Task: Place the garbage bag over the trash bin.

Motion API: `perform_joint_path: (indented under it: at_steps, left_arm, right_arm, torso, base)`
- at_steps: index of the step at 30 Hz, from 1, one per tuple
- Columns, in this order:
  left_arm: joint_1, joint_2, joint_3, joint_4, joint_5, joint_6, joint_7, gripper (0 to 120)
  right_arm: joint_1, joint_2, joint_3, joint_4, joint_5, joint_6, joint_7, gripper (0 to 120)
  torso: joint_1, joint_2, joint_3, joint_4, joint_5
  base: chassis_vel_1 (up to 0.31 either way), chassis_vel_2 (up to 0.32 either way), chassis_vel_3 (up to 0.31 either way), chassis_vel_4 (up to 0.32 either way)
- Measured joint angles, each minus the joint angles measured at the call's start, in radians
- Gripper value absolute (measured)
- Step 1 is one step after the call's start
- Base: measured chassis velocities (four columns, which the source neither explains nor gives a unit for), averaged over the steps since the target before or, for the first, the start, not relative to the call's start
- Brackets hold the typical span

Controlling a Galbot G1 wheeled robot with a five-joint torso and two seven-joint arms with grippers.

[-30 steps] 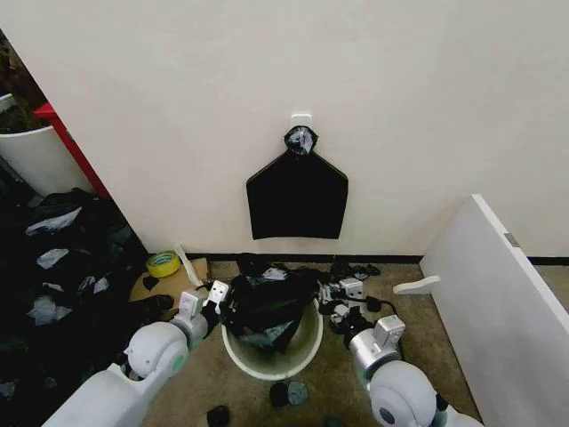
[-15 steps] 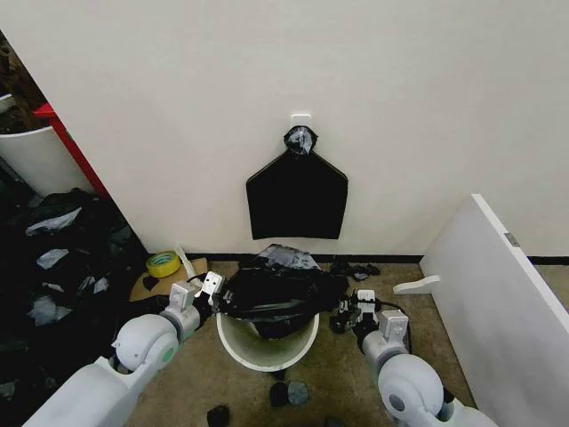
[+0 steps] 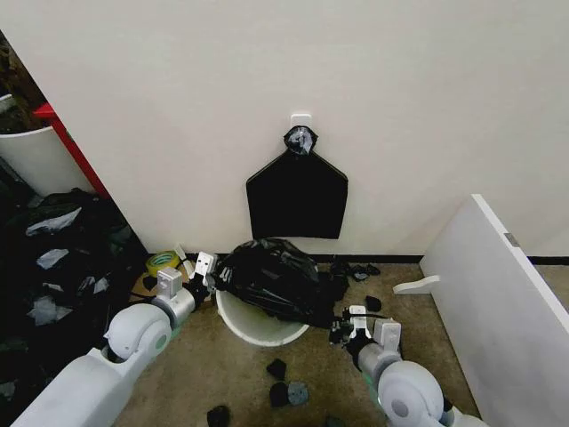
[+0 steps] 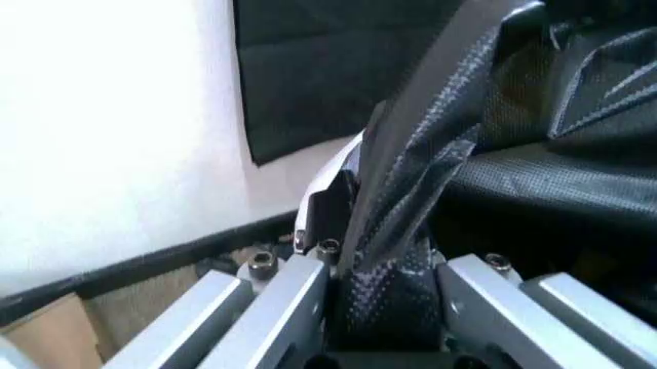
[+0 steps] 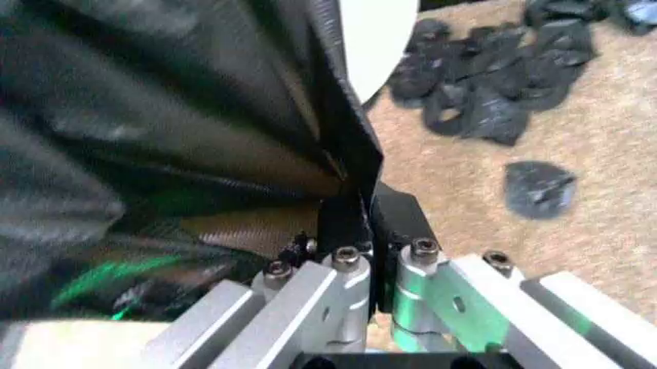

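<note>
Garbage bag (image 3: 274, 280) in both grippers.

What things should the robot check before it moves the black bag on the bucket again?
1. Left gripper shut on the garbage bag: ok, a fold of black film sits pinched between its fingers.
2. Right gripper shut on the bag's edge: ok, the film is clamped there.
3. Bag above the trash bin: ok, it lies across the top.
4. Bag's mouth around the whole rim: not ok, the near rim is bare white.
5. Bag open inside the bin: cannot tell, the sack is bunched and hides it.
6. Floor near the bin free of clutter: not ok, small black scraps lie close by.
</note>
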Motion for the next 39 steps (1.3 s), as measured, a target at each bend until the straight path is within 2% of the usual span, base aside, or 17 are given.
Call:
perform_joint_path:
  at_steps: [4, 6, 10, 11, 13, 14, 16, 19, 22, 24, 26, 28, 30, 32, 33, 36, 39]
  left_arm:
    - [-0.018, -0.016, 0.009, 0.007, -0.011, -0.003, -0.014, 0]
    - [-0.023, -0.029, 0.014, 0.01, -0.018, -0.004, -0.036, 0]
    - [-0.026, -0.04, 0.019, 0.014, -0.021, -0.004, -0.057, 0]
    - [-0.028, -0.049, 0.021, 0.019, -0.024, -0.004, -0.072, 0]
    - [-0.03, -0.053, 0.022, 0.021, -0.027, -0.004, -0.08, 0]
    - [-0.032, -0.056, 0.022, 0.026, -0.03, -0.003, -0.086, 0]
    - [-0.034, -0.058, 0.022, 0.028, -0.031, -0.003, -0.09, 0]
    - [-0.046, -0.063, 0.022, 0.041, -0.038, 0.0, -0.103, 0]
    - [-0.058, -0.067, 0.023, 0.052, -0.042, 0.007, -0.116, 0]
    - [-0.059, -0.067, 0.023, 0.053, -0.042, 0.008, -0.118, 0]
    - [-0.063, -0.07, 0.023, 0.055, -0.05, 0.02, -0.13, 0]
    - [-0.063, -0.073, 0.023, 0.052, -0.071, 0.032, -0.141, 0]
    - [-0.062, -0.074, 0.023, 0.049, -0.078, 0.037, -0.145, 0]
    - [-0.058, -0.075, 0.023, 0.034, -0.099, 0.049, -0.152, 0]
    - [-0.054, -0.076, 0.026, 0.024, -0.106, 0.056, -0.157, 0]
    - [-0.046, -0.077, 0.034, 0.009, -0.113, 0.072, -0.165, 0]
    - [-0.043, -0.077, 0.039, 0.004, -0.115, 0.078, -0.167, 0]
  right_arm:
    - [-0.02, -0.001, -0.018, 0.031, -0.015, 0.005, -0.015, 0]
    - [-0.035, -0.001, -0.03, 0.052, -0.075, 0.025, -0.03, 10]
    - [-0.046, -0.004, -0.039, 0.058, -0.157, 0.055, -0.042, 18]
    - [-0.058, -0.011, -0.044, 0.06, -0.241, 0.09, -0.045, 24]
    - [-0.07, -0.019, -0.044, 0.069, -0.283, 0.099, -0.04, 31]
    - [-0.082, -0.028, -0.044, 0.088, -0.287, 0.092, -0.02, 37]
    - [-0.089, -0.033, -0.043, 0.106, -0.274, 0.08, 0.001, 39]
    - [-0.112, -0.05, -0.035, 0.187, -0.16, 0.033, 0.102, 51]
    - [-0.137, -0.068, -0.029, 0.241, -0.128, 0.031, 0.153, 66]
    - [-0.141, -0.07, -0.029, 0.245, -0.135, 0.035, 0.153, 68]
    - [-0.167, -0.084, -0.033, 0.256, -0.232, 0.086, 0.113, 77]
    - [-0.191, -0.095, -0.048, 0.255, -0.392, 0.172, 0.007, 87]
    - [-0.193, -0.095, -0.052, 0.25, -0.43, 0.192, -0.019, 90]
    - [-0.191, -0.095, -0.06, 0.217, -0.555, 0.261, -0.109, 98]
    - [-0.182, -0.092, -0.06, 0.176, -0.66, 0.319, -0.196, 99]
    - [-0.155, -0.085, -0.058, 0.102, -0.84, 0.418, -0.341, 100]
    - [-0.131, -0.085, -0.058, 0.071, -0.933, 0.447, -0.407, 100]
  torso:
    - [0.0, 0.0, 0.0, -0.0001, 0.0]
    - [0.0, 0.0, 0.0, 0.0, 0.0]
    - [0.0, 0.0, 0.0, 0.0, 0.0]
    - [0.0, 0.0, 0.0, 0.0, 0.0001]
    - [0.0, 0.0, 0.0, 0.0, 0.0001]
    - [0.0, 0.0, 0.0, -0.0001, 0.0]
    - [0.0, 0.0, 0.0, -0.0001, 0.0]
    - [0.0, 0.0, 0.0, 0.0, 0.0]
    - [0.0, 0.0, 0.0, 0.0, 0.0]
    - [0.0, 0.0, 0.0, 0.0, 0.0]
    - [0.0, 0.0, 0.0, 0.0, 0.0]
    - [0.0, 0.0, 0.0, -0.0001, -0.0001]
    - [0.0, 0.0, 0.0, -0.0001, -0.0001]
    - [0.0, 0.0, 0.0, 0.0, 0.0]
    - [0.0, 0.0, 0.0, -0.0001, 0.0]
    - [0.0, 0.0, 0.0, 0.0001, 0.0002]
    - [0.0, 0.0, 0.0, 0.0, 0.0001]
  base:
    - [0.0, 0.0, 0.0, 0.0]
    - [0.0, 0.0, 0.0, 0.0]
    - [0.0, 0.0, 0.0, 0.0]
    - [0.0, 0.0, 0.0, 0.0]
    - [0.0, 0.0, 0.0, 0.0]
    - [0.0, 0.0, 0.0, 0.0]
    - [0.0, 0.0, 0.0, 0.0]
    - [0.0, 0.0, 0.0, 0.0]
    - [0.0, 0.0, 0.0, 0.0]
    - [0.0, 0.0, 0.0, 0.0]
    - [0.0, 0.0, 0.0, 0.0]
    - [0.0, 0.0, 0.0, 0.0]
    - [0.0, 0.0, 0.0, 0.0]
    - [0.0, 0.0, 0.0, 0.0]
    - [0.0, 0.0, 0.0, 0.0]
    - [0.0, 0.0, 0.0, 0.0]
    - [0.0, 0.0, 0.0, 0.0]
